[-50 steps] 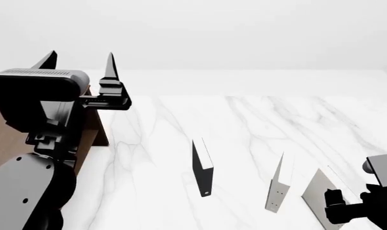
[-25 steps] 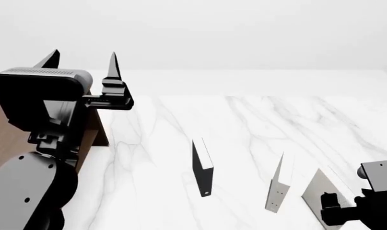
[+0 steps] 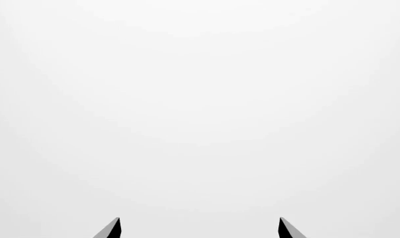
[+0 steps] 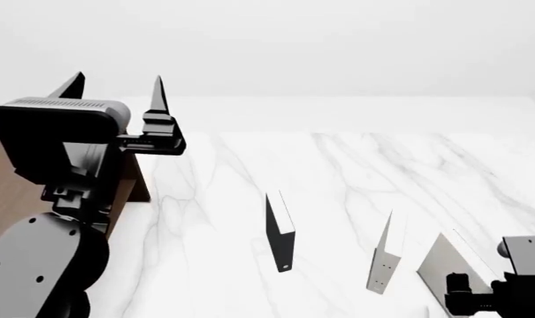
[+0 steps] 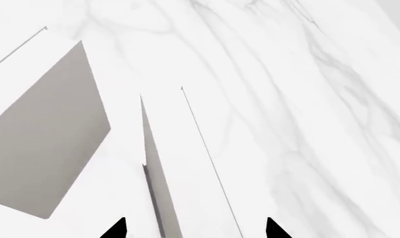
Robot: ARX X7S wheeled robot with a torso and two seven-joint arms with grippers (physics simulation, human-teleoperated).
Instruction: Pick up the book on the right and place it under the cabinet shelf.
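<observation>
1. Head view: the pale book stands at the marble table's right edge, ungrasped.
2. My right gripper hangs spread wide above its top edge, holding nothing.
3. My left gripper is raised, open and empty, by the brown cabinet shelf.
4. Grasping, carrying and placing all remain.

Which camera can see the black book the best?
The head view. There the black book stands upright on the marble table, whole, with nothing in front of it. The left wrist view shows only blank white, so no book at all. The right wrist view looks at another part of the table and misses it too.
</observation>
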